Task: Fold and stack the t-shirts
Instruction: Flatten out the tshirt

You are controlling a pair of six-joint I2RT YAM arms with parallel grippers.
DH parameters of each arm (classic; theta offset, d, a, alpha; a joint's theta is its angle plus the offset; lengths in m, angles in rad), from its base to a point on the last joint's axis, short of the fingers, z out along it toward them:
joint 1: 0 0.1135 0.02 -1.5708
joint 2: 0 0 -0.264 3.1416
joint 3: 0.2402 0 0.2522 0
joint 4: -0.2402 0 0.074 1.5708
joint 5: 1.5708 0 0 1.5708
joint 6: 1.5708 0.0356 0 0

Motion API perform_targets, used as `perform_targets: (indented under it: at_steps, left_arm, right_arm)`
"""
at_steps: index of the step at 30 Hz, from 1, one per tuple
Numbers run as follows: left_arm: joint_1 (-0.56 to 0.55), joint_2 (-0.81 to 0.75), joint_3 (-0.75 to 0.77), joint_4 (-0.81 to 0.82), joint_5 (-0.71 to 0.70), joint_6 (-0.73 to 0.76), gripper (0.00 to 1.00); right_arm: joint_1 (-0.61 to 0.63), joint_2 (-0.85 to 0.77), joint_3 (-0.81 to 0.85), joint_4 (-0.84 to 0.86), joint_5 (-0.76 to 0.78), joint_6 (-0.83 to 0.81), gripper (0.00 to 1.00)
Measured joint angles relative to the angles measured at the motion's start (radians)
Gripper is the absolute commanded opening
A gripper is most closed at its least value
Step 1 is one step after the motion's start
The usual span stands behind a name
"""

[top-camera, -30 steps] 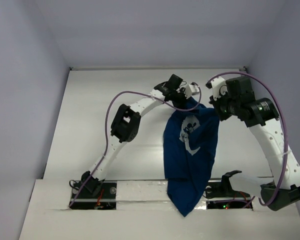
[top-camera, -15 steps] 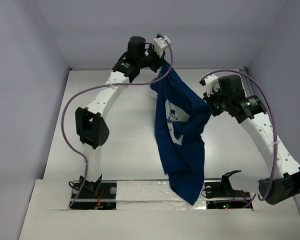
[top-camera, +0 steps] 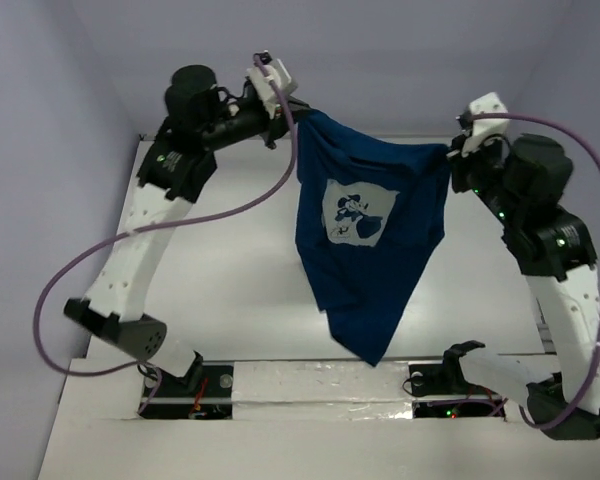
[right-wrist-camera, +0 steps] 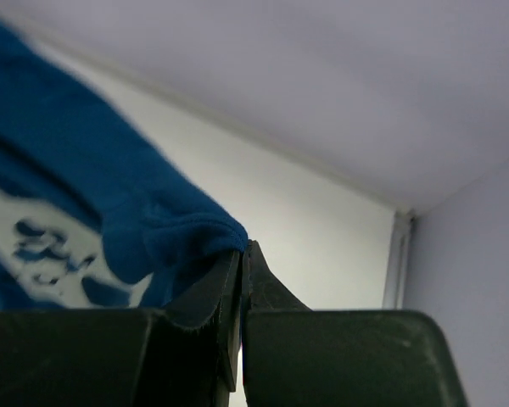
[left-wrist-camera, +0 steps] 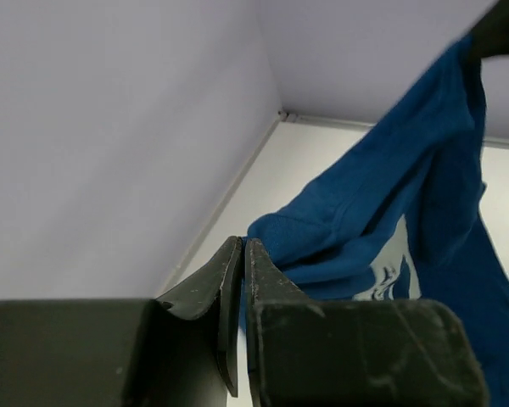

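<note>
T-shirt [top-camera: 380, 260] hangs spread out above the table [top-camera: 230, 270], print facing the top camera. Left end effector [top-camera: 298, 108] and right end effector [top-camera: 450, 152] each pinch a top corner. Can't tell if the bottom tip touches down, and the sleeves are lost in the folds.

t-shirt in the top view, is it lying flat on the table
No, the t-shirt hangs in the air, pinched at its upper corners by the left end effector and the right end effector.

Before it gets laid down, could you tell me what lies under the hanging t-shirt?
Bare white table shows around the t-shirt; the patch behind the cloth is hidden.
</note>
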Motion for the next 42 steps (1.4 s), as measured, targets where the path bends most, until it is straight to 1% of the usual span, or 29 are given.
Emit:
perform_targets:
  at_steps: [6, 12, 16, 21, 24, 27, 30, 33, 38, 42]
  left_arm:
    - [0.000, -0.234, 0.002, -0.092, 0.009, 0.032, 0.00]
    - [0.000, -0.457, 0.022, -0.140, 0.085, 0.019, 0.00]
    - [0.011, -0.529, 0.050, -0.143, 0.131, -0.008, 0.00]
    - [0.041, -0.566, 0.134, -0.142, 0.190, -0.048, 0.00]
    - [0.056, -0.562, 0.163, -0.128, 0.224, -0.077, 0.00]
    - [0.061, -0.553, 0.158, -0.104, 0.243, -0.100, 0.00]
    - [0.063, -0.550, 0.090, -0.071, 0.246, -0.105, 0.00]
    - [0.063, -0.536, -0.013, -0.045, 0.230, -0.089, 0.00]
    - [0.064, -0.456, -0.198, -0.011, 0.173, -0.031, 0.00]
    - [0.080, -0.354, -0.353, 0.038, 0.126, 0.019, 0.00]
  right_arm:
    - [-0.001, -0.112, 0.122, 0.053, 0.009, 0.008, 0.00]
    - [0.000, -0.283, 0.144, 0.080, -0.039, 0.014, 0.00]
    - [0.000, -0.365, 0.177, 0.114, -0.105, 0.024, 0.00]
    - [0.000, -0.363, 0.275, 0.126, -0.185, 0.039, 0.00]
    - [0.000, -0.323, 0.345, 0.121, -0.226, 0.048, 0.00]
    - [0.000, -0.266, 0.408, 0.121, -0.245, 0.051, 0.00]
    - [0.000, -0.200, 0.435, 0.114, -0.253, 0.050, 0.00]
    - [0.000, -0.112, 0.416, 0.114, -0.264, 0.048, 0.00]
    - [0.000, 0.142, 0.391, 0.112, -0.309, 0.037, 0.00]
    - [-0.001, 0.430, 0.392, 0.110, -0.340, 0.029, 0.00]
